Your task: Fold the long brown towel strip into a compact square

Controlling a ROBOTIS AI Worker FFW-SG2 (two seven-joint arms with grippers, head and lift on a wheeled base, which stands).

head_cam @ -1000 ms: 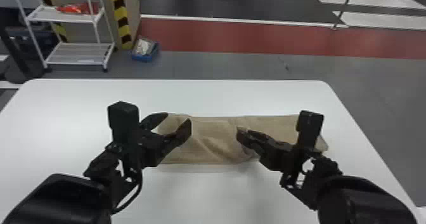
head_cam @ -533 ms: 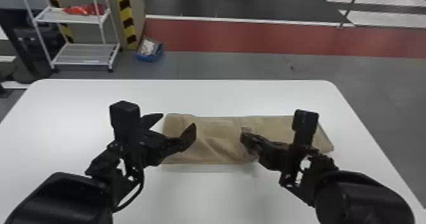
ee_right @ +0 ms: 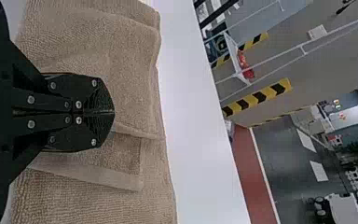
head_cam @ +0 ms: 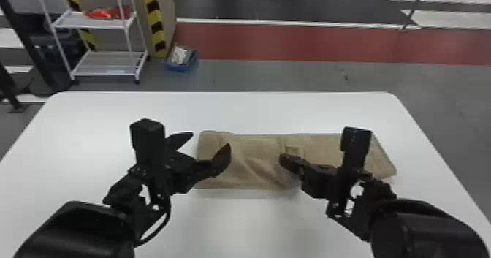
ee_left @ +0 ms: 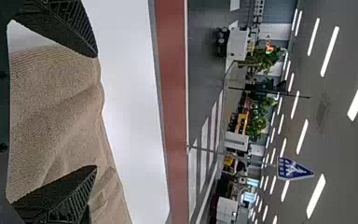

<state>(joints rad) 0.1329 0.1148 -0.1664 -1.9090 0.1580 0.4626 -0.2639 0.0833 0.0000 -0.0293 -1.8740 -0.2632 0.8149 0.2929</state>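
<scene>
The brown towel (head_cam: pixel 255 147) stretches left to right across the white table, with overlapping layers near its middle and diagonal creases in its left part. My left gripper (head_cam: pixel 210 139) stands open over the towel's left end. In the left wrist view, rumpled cloth (ee_left: pixel 56 107) lies beyond the open left gripper (ee_left: pixel 95 111), and no cloth is seen pinched. Above the towel's middle is my right gripper (head_cam: pixel 284 159), its fingers together. In the right wrist view the shut right gripper (ee_right: pixel 112 112) covers part of the layered towel (ee_right: pixel 130 65), beside a hemmed flap (ee_right: pixel 126 156).
The white table (head_cam: pixel 241 111) extends around the towel, with its far edge behind it. Beyond the table, on the floor, stand a white wire shelf (head_cam: pixel 106 63) and a blue bin (head_cam: pixel 179 66) at the back left.
The head view has shifted slightly, so the table and towel appear a little farther right. The towel keeps its shape, and both grippers hold nearly the same places over it.
</scene>
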